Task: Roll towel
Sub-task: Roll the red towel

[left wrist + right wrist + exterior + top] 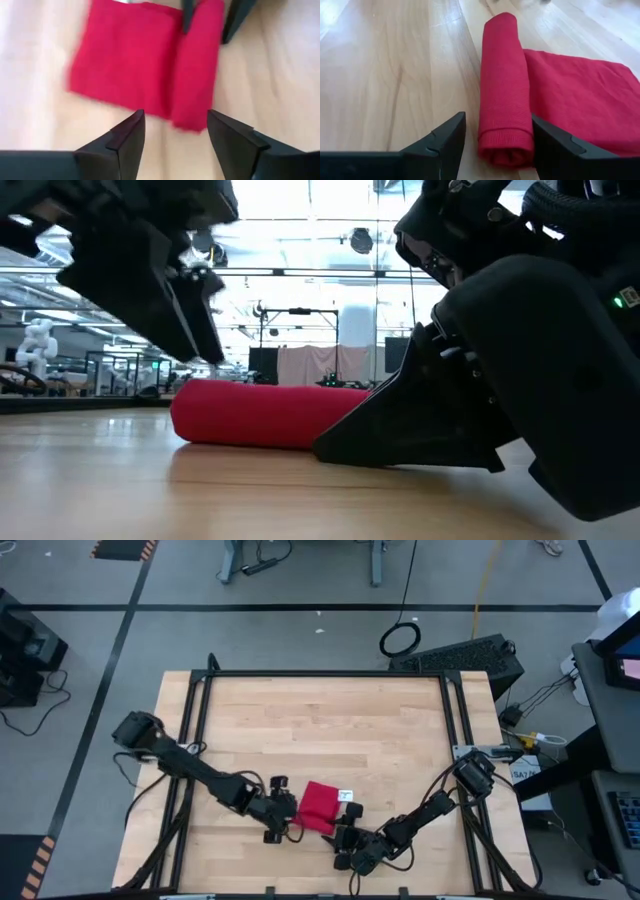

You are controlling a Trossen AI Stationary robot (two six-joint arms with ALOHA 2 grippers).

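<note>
Left end effector (175,137): fingers spread, raised above the roll end, nothing gripped. Right end effector (495,142): fingers likewise apart, straddling the opposite end of the roll, no clamp visible on the cloth.

Towel (319,806): partly rolled, on the desk (320,720) close to the near edge, about midway between its left and right edges. Rolled part toward that near edge, flat remainder spread away toward the centre. White tag (346,795) showing at the right side of the cloth.

Risks, as judgement:
- Roll free at both ends; likely to slacken or spring open with nothing pinching it.
- Uneven advance of the two ends; likely a cone-shaped, skewed roll.
- Closing too shallow; likely to catch only the outer layer and peel it off.
- Flat part loose on smooth wood; likely to slide rather than wind if pushed.
- Both wrists crowded close together by the towel; likely to collide if either swings inward.

Room: broad bare wood toward the far edge and both far corners, ample for rolling onward. Little room toward the near edge.
</note>
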